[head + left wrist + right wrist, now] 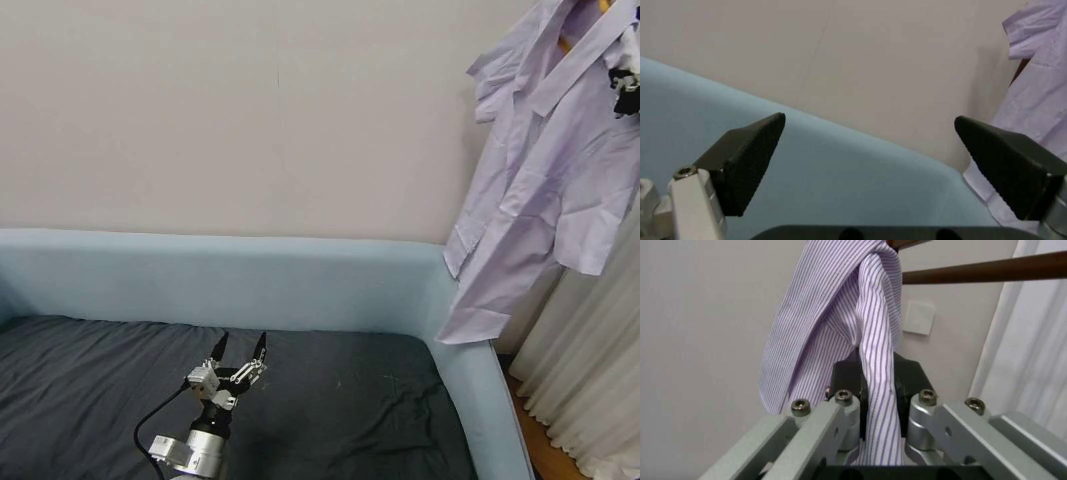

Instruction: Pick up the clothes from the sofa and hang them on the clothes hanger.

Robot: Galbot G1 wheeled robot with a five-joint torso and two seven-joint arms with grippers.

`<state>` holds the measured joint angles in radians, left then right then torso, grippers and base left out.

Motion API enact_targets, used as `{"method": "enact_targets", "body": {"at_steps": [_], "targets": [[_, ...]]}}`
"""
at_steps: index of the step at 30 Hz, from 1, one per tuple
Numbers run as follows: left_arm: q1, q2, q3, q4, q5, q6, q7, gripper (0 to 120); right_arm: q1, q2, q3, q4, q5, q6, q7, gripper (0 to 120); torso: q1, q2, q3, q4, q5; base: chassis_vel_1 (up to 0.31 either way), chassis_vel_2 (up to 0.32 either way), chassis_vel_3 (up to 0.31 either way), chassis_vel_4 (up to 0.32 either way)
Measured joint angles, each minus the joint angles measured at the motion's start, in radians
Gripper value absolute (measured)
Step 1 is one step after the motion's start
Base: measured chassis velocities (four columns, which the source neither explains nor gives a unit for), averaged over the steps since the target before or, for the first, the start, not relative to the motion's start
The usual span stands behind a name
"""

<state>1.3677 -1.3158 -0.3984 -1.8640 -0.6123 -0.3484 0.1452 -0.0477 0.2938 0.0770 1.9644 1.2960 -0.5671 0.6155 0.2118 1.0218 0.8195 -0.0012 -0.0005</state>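
Observation:
A lavender striped shirt (545,170) hangs at the upper right, draped over a wooden hanger (987,270), its hem reaching the sofa's right arm. My right gripper (626,88) is up at the shirt's top. In the right wrist view a strip of the shirt (873,330) runs down between the black pads (843,382) of the right gripper (877,385), which press on it from both sides. My left gripper (240,345) stands open and holds nothing, well above the dark seat cushion (330,420). The left wrist view has the left gripper (867,125) facing the sofa back.
The light blue sofa back (220,280) runs along a plain beige wall. A white curtain (590,380) hangs right of the sofa over a strip of wooden floor (535,440). A white wall plate (919,317) sits behind the hanger.

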Motion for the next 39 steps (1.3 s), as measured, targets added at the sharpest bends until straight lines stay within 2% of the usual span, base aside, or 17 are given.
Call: {"method": "enact_targets", "body": {"at_steps": [7,18,26,28,36,39], "targets": [[-0.005,0.007,0.000,0.002,-0.005,0.000,-0.008,100,-0.032,-0.006,-0.007,-0.019,0.032,-0.002,0.038,7,0.000,0.000,0.000,0.0002,0.0000,0.000,0.000,0.000,0.000],[-0.009,0.033,-0.014,0.011,-0.031,-0.002,-0.012,100,-0.031,0.036,-0.052,-0.113,-0.062,0.021,0.067,7,0.000,0.000,0.000,0.0000,0.0000,0.000,0.000,0.000,0.000],[-0.027,0.042,-0.018,0.037,-0.047,-0.004,-0.015,100,-0.016,0.144,-0.122,-0.255,-0.261,0.103,0.050,7,0.000,0.000,0.000,0.0002,0.0001,0.000,0.000,0.000,0.000],[-0.036,0.045,-0.016,0.055,-0.051,-0.004,-0.016,100,-0.007,0.192,-0.136,-0.312,-0.323,0.139,0.045,7,0.000,0.000,0.000,0.0002,0.0002,0.000,0.000,0.000,0.000],[-0.058,0.044,-0.008,0.088,-0.055,-0.002,-0.020,100,0.039,0.260,-0.174,-0.394,-0.408,0.173,0.028,7,0.000,0.000,0.000,-0.0001,-0.0002,0.000,0.000,0.000,0.000],[-0.067,0.036,0.003,0.100,-0.056,-0.001,-0.023,100,0.071,0.312,-0.205,-0.465,-0.473,0.208,0.020,7,0.000,0.000,0.000,-0.0001,-0.0002,0.000,0.000,0.000,0.000]]}}
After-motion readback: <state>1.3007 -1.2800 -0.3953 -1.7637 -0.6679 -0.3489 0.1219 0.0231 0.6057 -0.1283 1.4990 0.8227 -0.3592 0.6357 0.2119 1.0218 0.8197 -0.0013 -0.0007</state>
